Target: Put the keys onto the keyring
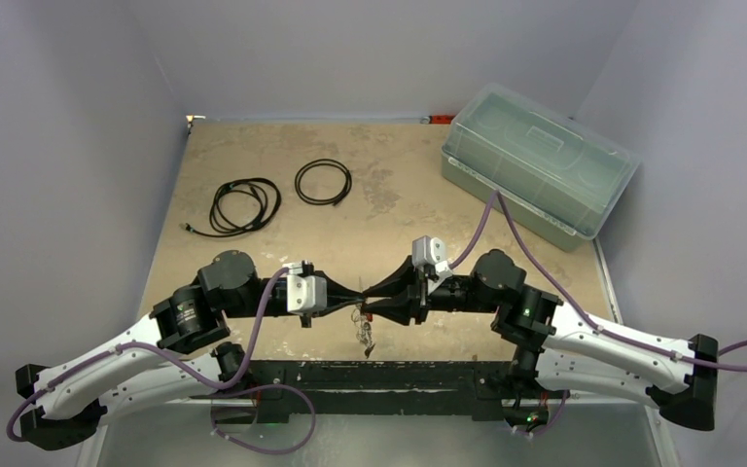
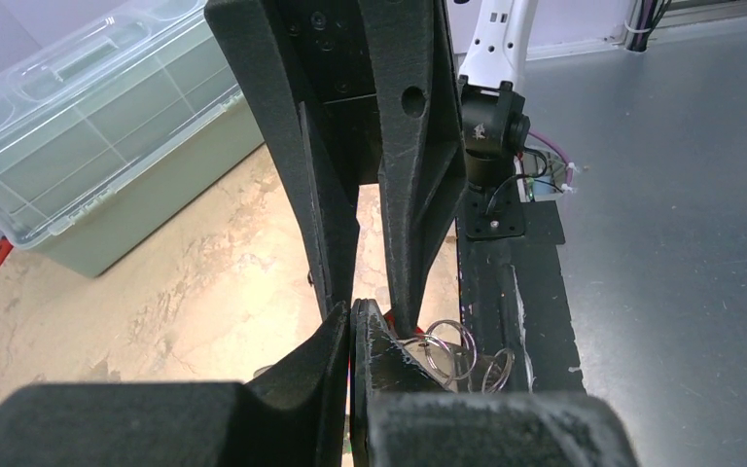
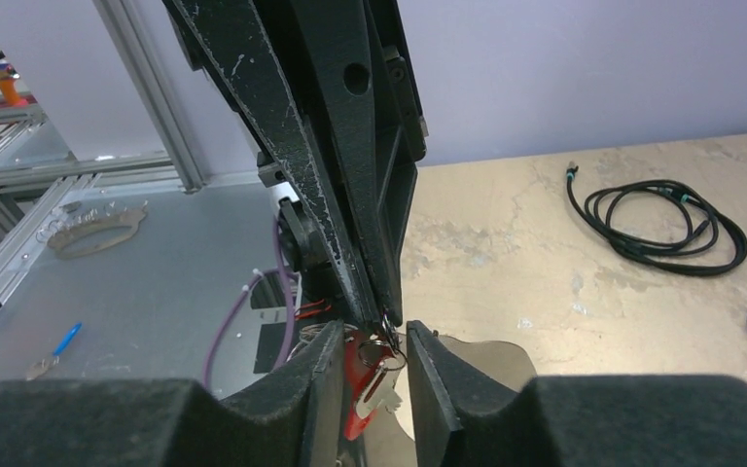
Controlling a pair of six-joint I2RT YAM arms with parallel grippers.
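Keyring [image 3: 381, 347]: pinched between the closed fingers of the left gripper [image 3: 389, 319], keys [image 1: 363, 334] dangling just below that gripper. Close the parted fingers of the right gripper [image 3: 374, 338] squarely on the red key [image 3: 355, 389] beside the left gripper's tip, then thread slowly, untwisted.

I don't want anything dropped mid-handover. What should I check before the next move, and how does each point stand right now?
1. Left gripper pinching the ring: ok, its fingers are shut with the ring at their tip.
2. Right gripper holding the red key: cannot tell, the key sits between fingers that stand apart.
3. Red key threaded onto the ring: cannot tell, the fingers hide the join.
4. Both fingertips lined up: ok, they meet tip to tip in the top view.
5. Black cables away from the work: ok, they lie at the far side of the table.
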